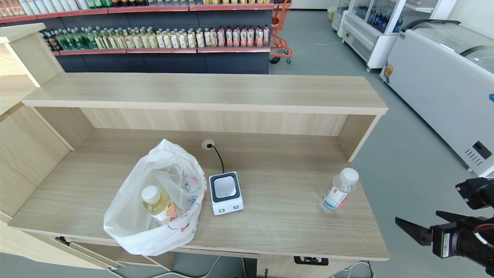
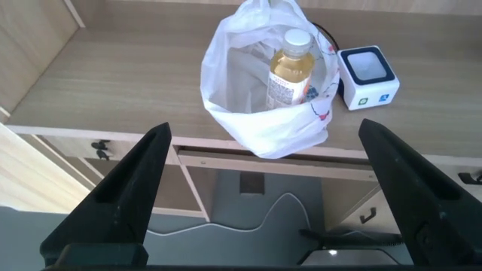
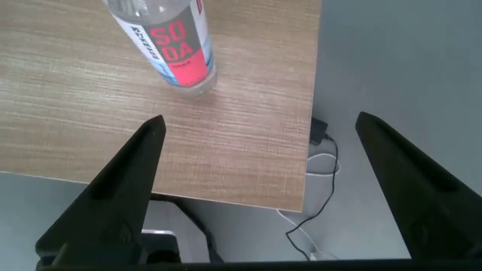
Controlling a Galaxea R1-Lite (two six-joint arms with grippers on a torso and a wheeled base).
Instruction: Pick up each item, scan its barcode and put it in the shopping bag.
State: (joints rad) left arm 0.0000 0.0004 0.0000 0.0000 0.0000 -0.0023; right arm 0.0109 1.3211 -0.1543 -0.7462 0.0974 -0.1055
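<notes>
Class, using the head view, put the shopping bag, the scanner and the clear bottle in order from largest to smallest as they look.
1. The shopping bag, plainly largest.
2 and 3. The scanner and the clear bottle look too alike to rank: the scanner is broader, the bottle longer.

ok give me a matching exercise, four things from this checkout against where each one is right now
Things:
1. yellow drink bottle
2. clear bottle
3. scanner
4. right gripper

Places:
A. on the counter, next to the shopping bag
B. by the counter's right corner, open and holding nothing
C. inside the shopping bag
D. upright on the right part of the counter

Pairs: 1-C, 2-D, 3-A, 4-B
</notes>
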